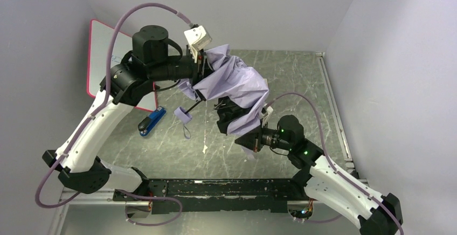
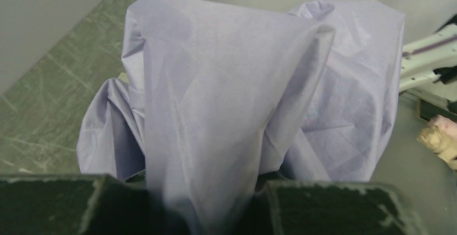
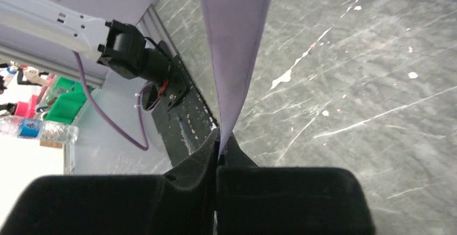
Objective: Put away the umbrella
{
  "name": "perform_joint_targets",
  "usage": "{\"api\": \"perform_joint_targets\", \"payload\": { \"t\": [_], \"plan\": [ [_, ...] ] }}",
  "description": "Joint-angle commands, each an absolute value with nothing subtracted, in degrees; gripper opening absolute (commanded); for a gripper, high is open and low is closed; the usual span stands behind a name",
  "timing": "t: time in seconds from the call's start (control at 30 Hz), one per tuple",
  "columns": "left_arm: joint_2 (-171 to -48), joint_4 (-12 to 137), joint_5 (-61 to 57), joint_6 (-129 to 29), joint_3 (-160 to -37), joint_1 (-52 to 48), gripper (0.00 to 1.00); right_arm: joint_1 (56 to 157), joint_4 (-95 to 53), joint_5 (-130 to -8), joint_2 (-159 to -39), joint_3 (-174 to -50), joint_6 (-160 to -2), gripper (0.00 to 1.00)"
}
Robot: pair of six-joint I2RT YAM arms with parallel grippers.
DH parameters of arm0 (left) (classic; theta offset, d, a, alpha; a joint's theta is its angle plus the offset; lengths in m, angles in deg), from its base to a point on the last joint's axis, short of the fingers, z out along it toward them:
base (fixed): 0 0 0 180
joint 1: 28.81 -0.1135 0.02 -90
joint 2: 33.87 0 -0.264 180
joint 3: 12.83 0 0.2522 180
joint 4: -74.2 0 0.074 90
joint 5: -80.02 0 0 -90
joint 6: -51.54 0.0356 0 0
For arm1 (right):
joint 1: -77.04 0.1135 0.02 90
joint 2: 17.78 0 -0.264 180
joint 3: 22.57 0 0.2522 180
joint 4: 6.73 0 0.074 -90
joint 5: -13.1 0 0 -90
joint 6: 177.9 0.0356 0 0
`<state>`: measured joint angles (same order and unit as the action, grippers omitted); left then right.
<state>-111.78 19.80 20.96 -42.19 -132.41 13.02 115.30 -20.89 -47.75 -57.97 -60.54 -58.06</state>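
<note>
The umbrella (image 1: 237,87) hangs in mid-air over the middle of the table, its pale lavender fabric crumpled and drooping between both arms. My left gripper (image 1: 198,65) holds its upper left end; in the left wrist view a thick fold of the umbrella fabric (image 2: 215,111) runs down between the left gripper (image 2: 207,213) jaws, shut on it. My right gripper (image 1: 252,138) pinches the lower right edge; a narrow strip of the umbrella cloth (image 3: 232,41) enters the right gripper (image 3: 221,143), shut flat on it. The black shaft (image 1: 195,105) and lavender wrist loop (image 1: 184,119) dangle below left.
A blue stapler (image 1: 151,122) lies on the grey marbled table (image 1: 302,78) at the left. A red-framed whiteboard (image 1: 105,52) leans against the left wall behind my left arm. Walls close in on three sides. The black base rail (image 1: 215,189) runs along the near edge.
</note>
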Motion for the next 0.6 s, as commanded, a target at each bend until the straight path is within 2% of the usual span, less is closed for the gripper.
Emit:
{"api": "perform_joint_targets", "payload": {
  "t": [0.0, 0.57],
  "plan": [
    [-112.18, 22.55, 14.87, -42.78, -136.25, 12.55, 0.05, 119.14, -23.60, -51.75, -55.04, -59.45, -54.95, 0.00],
    [-113.47, 27.39, 10.67, -43.41, -132.33, 9.61, 0.05, 122.25, -34.51, -57.89, -45.31, -55.41, -47.62, 0.00]
  ]
}}
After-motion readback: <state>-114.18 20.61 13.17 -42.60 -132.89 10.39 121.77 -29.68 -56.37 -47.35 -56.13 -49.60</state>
